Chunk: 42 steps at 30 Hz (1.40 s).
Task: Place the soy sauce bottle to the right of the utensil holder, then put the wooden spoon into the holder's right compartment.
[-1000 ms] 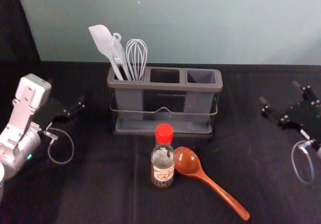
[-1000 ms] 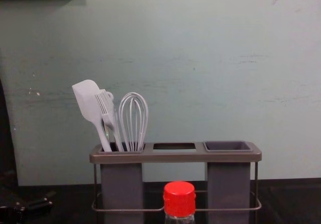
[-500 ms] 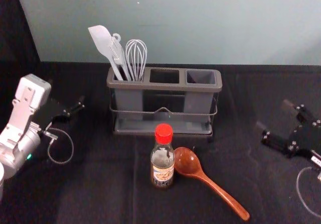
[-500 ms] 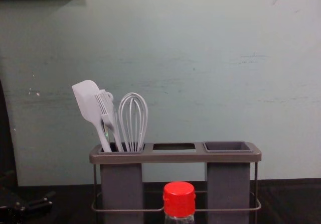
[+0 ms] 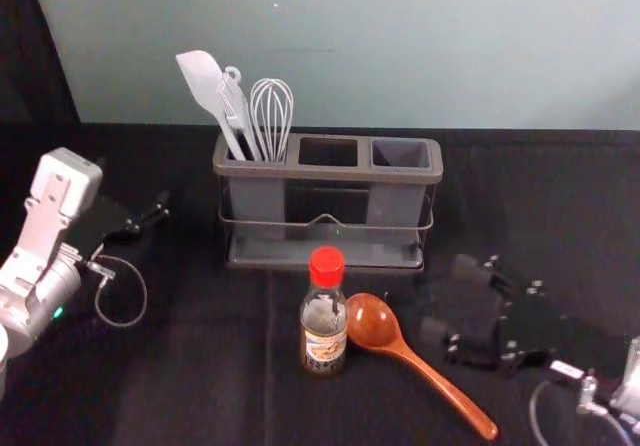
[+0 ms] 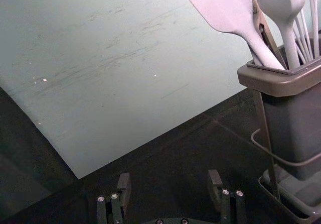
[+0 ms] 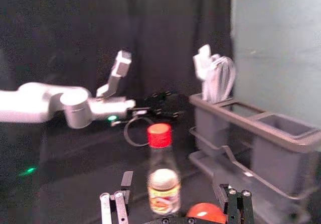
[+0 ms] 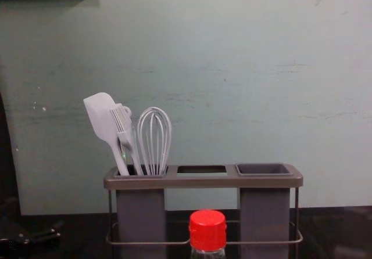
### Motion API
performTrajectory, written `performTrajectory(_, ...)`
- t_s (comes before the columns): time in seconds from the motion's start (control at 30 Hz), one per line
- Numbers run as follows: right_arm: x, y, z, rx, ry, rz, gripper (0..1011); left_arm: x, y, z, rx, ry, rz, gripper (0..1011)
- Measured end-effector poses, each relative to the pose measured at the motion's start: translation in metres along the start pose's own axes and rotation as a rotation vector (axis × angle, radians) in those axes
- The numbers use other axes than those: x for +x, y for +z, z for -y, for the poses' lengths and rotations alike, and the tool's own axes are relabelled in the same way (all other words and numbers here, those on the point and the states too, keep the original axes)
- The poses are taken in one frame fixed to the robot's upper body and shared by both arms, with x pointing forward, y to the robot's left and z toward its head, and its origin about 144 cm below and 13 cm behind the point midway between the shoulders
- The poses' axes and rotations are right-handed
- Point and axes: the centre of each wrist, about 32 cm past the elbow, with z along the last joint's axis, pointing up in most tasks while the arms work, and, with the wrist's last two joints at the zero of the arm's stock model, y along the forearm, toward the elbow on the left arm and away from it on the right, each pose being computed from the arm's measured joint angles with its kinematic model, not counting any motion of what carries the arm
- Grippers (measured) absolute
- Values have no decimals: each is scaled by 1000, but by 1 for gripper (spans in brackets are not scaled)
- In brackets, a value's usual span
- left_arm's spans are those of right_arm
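In the head view my right gripper (image 5: 445, 301) is open, just right of the wooden spoon (image 5: 425, 368) and the red-capped soy sauce bottle (image 5: 324, 316). The right wrist view has the bottle (image 7: 163, 186) upright ahead, between the lines of the open right gripper (image 7: 173, 189), with the spoon's bowl (image 7: 206, 212) beside it. Behind stands the utensil holder (image 5: 330, 171), its right compartment (image 5: 402, 152) empty. My left gripper (image 5: 150, 218) stays parked, open, left of the holder; its fingers (image 6: 215, 186) are spread in the left wrist view.
A white spatula (image 5: 208, 88), a brush and a whisk (image 5: 272, 116) stand in the holder's left compartment. The holder has a wire rail around its front. A pale wall (image 5: 350, 46) rises behind the dark table cover (image 5: 200, 366).
My right gripper has moved left from the table's right side toward the bottle and spoon. The left arm, the bottle, the spoon and the holder have stayed in place.
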Motion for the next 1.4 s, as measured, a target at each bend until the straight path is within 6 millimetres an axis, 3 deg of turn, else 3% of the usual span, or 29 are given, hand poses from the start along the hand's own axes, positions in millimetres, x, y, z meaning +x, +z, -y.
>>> performTrajectory(0.57,8,4,-69,-44,161,4,1004,0,0,0,0,0,0,1005)
performTrajectory(1.4,21,2,-102,-47,172,45,1004,0,0,0,0,0,0,1005)
